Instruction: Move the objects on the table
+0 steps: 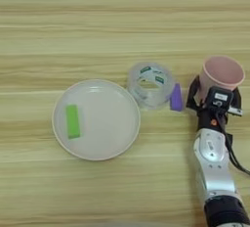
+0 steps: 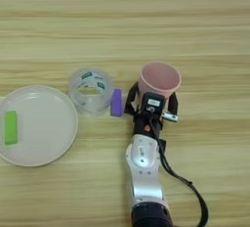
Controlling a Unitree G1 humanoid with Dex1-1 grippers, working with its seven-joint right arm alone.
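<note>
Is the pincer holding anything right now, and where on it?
The right pincer straddles the pink paper cup low on its wall, one black finger on each side; a firm clamp cannot be confirmed.

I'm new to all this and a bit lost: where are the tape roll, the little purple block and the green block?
Tape roll (image 1: 150, 85): left eye view, on its labelled upper rim.
Purple block (image 1: 176, 98): left eye view, on its side face.
Green block (image 1: 72, 121): left eye view, on its top face.

Your right arm (image 2: 145, 172) rises from the table's near edge, silver forearm upright. Its gripper (image 2: 152, 99) has both black fingers (image 2: 132, 100) spread wide, one either side of the pink paper cup (image 2: 159, 79).
</note>
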